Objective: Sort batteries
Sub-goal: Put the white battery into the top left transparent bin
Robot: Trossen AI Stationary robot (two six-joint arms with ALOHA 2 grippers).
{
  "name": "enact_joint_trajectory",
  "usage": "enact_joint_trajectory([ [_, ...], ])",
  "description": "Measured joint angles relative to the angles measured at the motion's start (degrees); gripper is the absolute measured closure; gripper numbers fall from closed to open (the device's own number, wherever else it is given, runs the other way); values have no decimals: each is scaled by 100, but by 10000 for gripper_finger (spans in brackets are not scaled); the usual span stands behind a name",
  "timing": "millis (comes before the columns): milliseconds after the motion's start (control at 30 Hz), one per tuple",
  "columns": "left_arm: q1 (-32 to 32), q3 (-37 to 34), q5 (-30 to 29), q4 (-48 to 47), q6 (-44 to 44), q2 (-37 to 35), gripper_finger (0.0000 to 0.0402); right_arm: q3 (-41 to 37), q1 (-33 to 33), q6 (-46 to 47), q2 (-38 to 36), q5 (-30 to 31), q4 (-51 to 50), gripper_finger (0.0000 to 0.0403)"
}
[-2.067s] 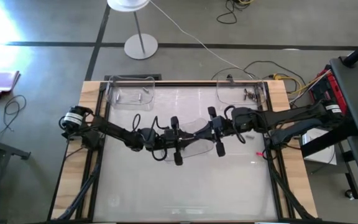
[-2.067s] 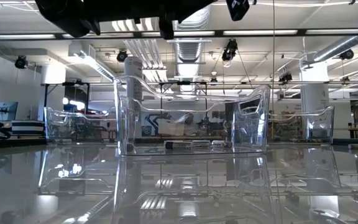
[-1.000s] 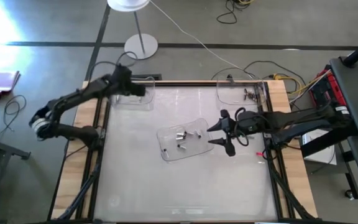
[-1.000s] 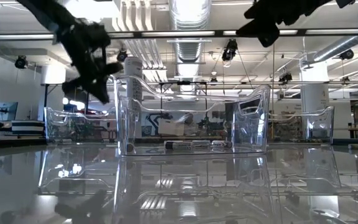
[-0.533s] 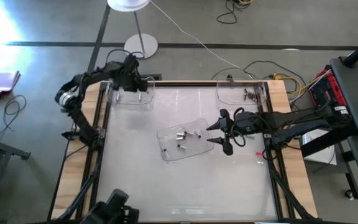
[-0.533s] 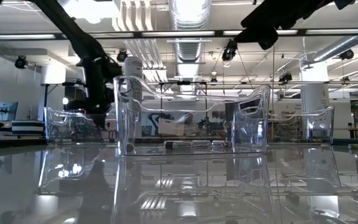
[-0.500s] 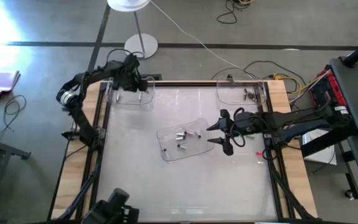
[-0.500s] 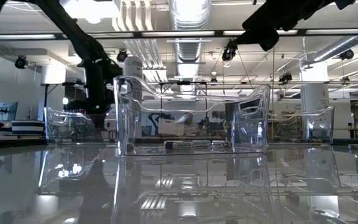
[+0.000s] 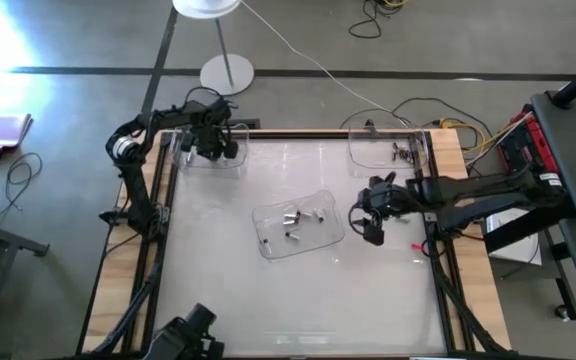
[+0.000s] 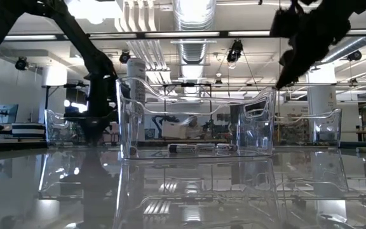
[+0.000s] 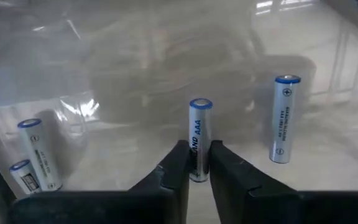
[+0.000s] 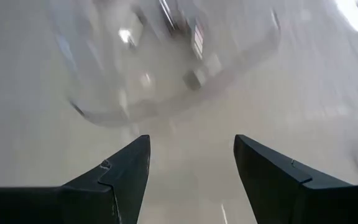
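Note:
My left gripper (image 9: 214, 147) reaches down into the clear far-left tray (image 9: 190, 160), shut on a white AAA battery (image 11: 199, 134). Three more batteries (image 11: 284, 118) (image 11: 37, 152) (image 11: 25, 177) lie on that tray's floor. The clear middle tray (image 9: 318, 238) holds several batteries (image 9: 290, 214), which the low view shows lying along its bottom (image 10: 196, 147). My right gripper (image 9: 368, 222) hovers open just right of the middle tray, nothing between its fingers (image 12: 117, 177). The far-right tray (image 9: 368, 150) holds a few batteries (image 9: 401, 152). My left gripper pinches the AAA battery's near end (image 11: 197, 171) between its two fingertips (image 11: 178, 163). The battery runs straight on along the fingers, its capped end (image 11: 200, 104) pointing away. Whether the battery lies on the tray's floor, I cannot tell.
The three clear trays' walls stand up from the glossy tabletop (image 9: 298, 300). A lamp's base (image 9: 226, 73) and cables (image 9: 438, 110) lie beyond the far edge. A dark device (image 9: 190, 335) sits at the near edge. Bare tabletop spreads in front of the middle tray.
My left gripper has gone down from above the far-left tray into it, carrying the battery, while its arm folded back toward the table's left edge. My right gripper has turned, tipped downward and come lower beside the middle tray, staying open.

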Motion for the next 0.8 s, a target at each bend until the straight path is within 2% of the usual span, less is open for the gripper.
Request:
enact_joint_trajectory([
  [267, -158, 67, -351, -114, 157, -245, 293, -8, -445, 354, 347, 51, -1625, 179],
  [467, -461, 82, -361, -212, 435, -1065, 257, -39, -499, 799, 751, 37, -2978, 179],
  [567, -662, 69, -400, -120, 442, -1565, 250, -195, -605, 920, 1075, 33, -3220, 179],
  [800, -1427, 56, -592, 396, 450, -2591, 247, -249, -1198, 445, 1766, 3, -3105, 179],
])
